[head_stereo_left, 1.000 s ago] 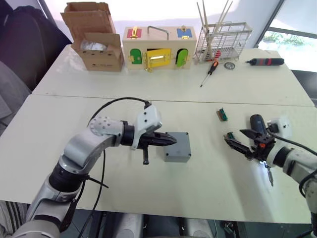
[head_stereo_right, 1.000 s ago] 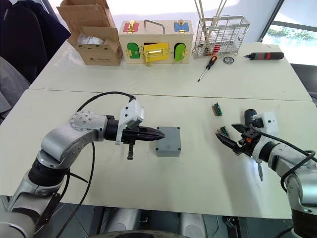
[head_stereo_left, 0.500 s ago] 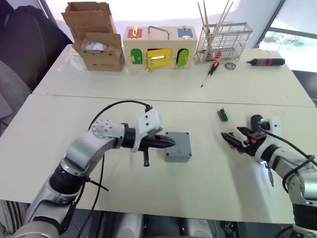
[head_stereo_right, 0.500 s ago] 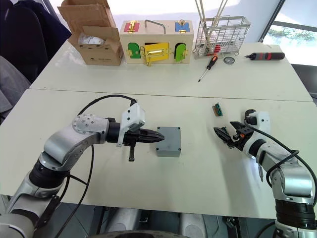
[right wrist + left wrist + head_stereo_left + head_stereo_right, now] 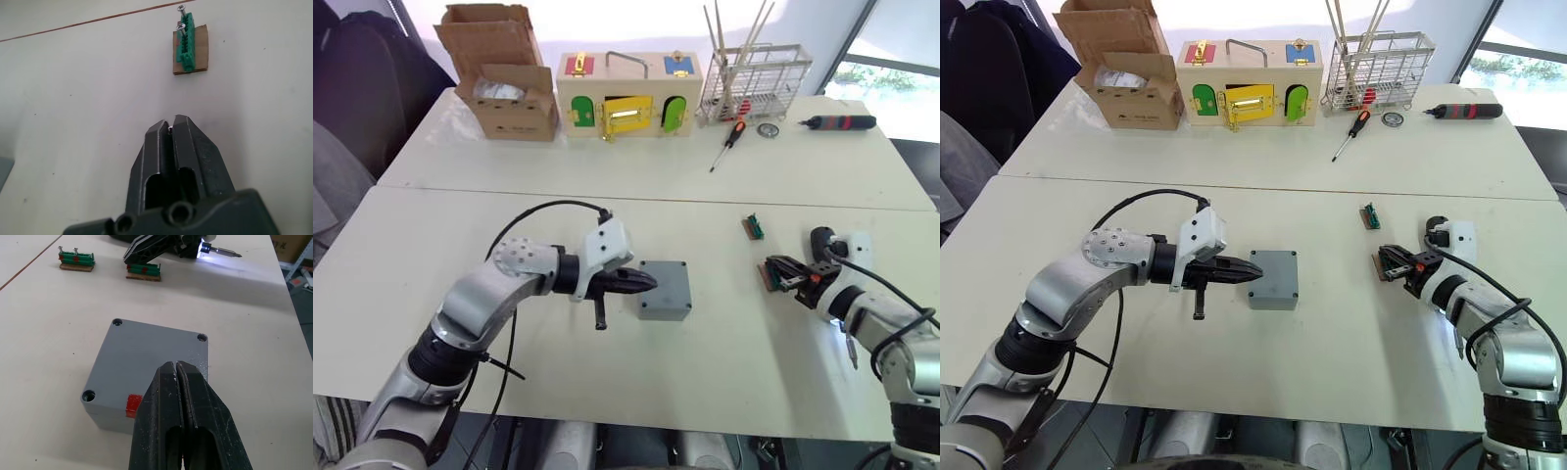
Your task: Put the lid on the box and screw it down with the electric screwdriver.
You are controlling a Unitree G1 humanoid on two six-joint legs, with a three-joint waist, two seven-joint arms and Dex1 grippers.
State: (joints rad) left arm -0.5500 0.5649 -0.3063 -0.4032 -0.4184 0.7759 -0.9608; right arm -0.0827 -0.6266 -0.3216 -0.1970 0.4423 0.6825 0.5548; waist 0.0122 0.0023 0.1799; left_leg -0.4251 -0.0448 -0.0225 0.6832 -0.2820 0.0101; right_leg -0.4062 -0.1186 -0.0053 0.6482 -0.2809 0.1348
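Two grippers sit with fingers pressed together. The left gripper (image 5: 648,282) points at the lidded grey box (image 5: 664,289) mid-table, just beside its side with the red mark. The right gripper (image 5: 1391,262) rests at the table's right. The left wrist view reveals the electric screwdriver (image 5: 215,252), lit tip pointing away from the gripper.

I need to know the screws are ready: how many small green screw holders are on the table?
2. One green holder lies alone, nearer the table seam; the other green holder lies at the tips of the right pincer. More may be hidden.
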